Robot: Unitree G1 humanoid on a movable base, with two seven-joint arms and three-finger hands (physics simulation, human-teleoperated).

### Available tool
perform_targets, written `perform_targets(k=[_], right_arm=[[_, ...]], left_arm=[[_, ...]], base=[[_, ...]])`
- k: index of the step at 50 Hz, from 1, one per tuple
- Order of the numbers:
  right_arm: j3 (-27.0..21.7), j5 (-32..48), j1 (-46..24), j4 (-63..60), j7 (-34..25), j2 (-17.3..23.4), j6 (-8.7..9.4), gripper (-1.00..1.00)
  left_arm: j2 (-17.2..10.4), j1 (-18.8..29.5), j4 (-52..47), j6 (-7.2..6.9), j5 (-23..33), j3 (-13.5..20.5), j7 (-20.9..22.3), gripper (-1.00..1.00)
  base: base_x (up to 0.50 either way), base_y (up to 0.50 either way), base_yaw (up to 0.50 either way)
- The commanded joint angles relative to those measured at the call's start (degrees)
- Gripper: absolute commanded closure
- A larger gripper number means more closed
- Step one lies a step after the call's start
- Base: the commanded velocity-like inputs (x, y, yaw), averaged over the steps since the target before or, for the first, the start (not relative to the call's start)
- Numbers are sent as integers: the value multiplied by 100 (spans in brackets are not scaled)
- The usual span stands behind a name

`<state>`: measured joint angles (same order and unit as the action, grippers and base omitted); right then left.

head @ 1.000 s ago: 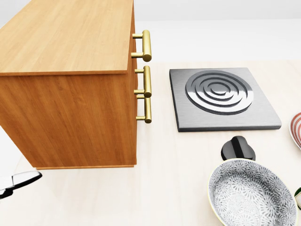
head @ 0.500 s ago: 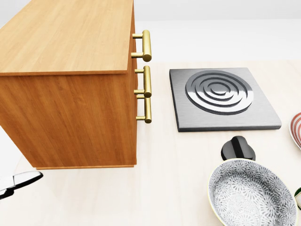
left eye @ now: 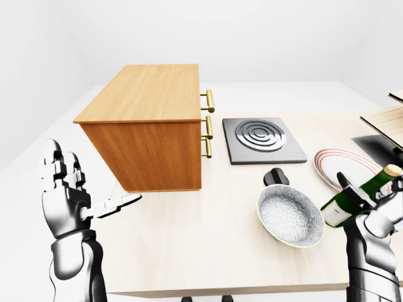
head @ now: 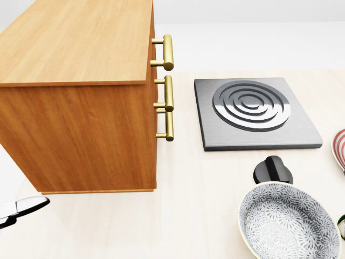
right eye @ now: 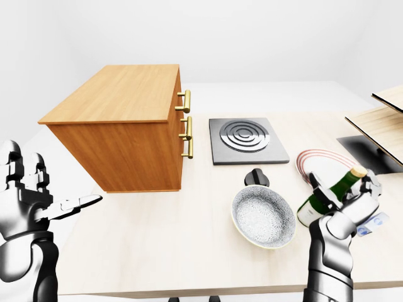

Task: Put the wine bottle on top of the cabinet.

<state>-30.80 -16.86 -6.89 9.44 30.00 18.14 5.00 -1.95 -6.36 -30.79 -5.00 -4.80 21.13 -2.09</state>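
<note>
- So, nearest the camera: the right hand has its fingers wrapped round the wine bottle, low at the right of the right-eye view. The bottle is tilted, neck pointing up and to the right, and looks lifted off the table, though I can't be sure its base is clear.
- Over on the left, the left hand is spread wide, palm up-ish, one finger poking out toward the cabinet. It's holding nothing and hangs off the table's left edge.
- Between the hands sits a patterned bowl with a black knob just beyond it, and a red-striped plate to the right, behind the bottle.
- Farther away is the hot plate, beside the cabinet's brass handles.
- Farthest is the cabinet top, bare wood, well apart from the bottle.
- Progress-wise I'd say the grab is done and that's about it. What's left is the whole carry: up, across the bowl to the left, then setting it upright on the cabinet top and letting go.
- Compared with a second ago in the head view, basically nothing differs. Cabinet, hot plate, knob and bowl sit exactly the same, and the left fingertip at the bottom-left corner has barely nudged.
</note>
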Motion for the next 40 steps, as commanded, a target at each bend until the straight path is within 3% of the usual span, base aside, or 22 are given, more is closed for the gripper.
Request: perform_targets(k=[1,40], right_arm=[[28,-33,29,100,0,-5,0,84],[-157,-106,171,-126,0,-17,0,85]], left_arm=[[1,-2,14,0,9,2,4,-100],[3,1,7,0,42,-36,-2,-100]], base=[[0,0,0],[0,0,0]])
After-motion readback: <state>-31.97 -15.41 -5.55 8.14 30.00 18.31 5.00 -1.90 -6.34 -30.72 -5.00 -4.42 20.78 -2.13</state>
